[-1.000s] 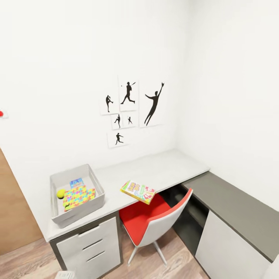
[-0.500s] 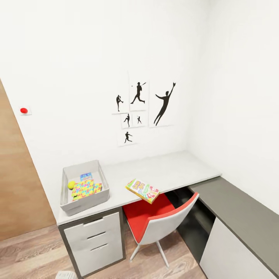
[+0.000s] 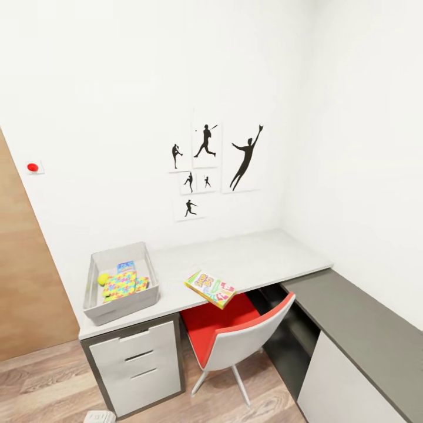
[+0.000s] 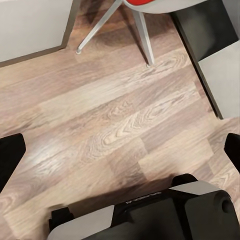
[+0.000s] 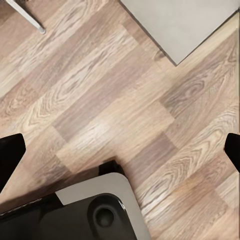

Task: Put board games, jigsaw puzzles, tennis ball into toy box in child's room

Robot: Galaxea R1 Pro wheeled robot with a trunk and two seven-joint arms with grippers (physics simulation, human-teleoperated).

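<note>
While both grippers hang over the wood-plank floor [image 4: 115, 125] with fingers spread wide and empty, a thin flat board game box [image 3: 210, 289] with a busy green, red and yellow lid lies at the front edge of the light grey desk top [image 3: 247, 258]. Nearby, the light grey tapered toy box [image 3: 120, 302] holds a bright multicoloured jigsaw puzzle [image 3: 119, 285], a small yellow ball [image 3: 103, 278] and a blue box [image 3: 126, 267].

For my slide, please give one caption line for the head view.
Toy box holding puzzles and ball; one board game left on the desk.
</note>
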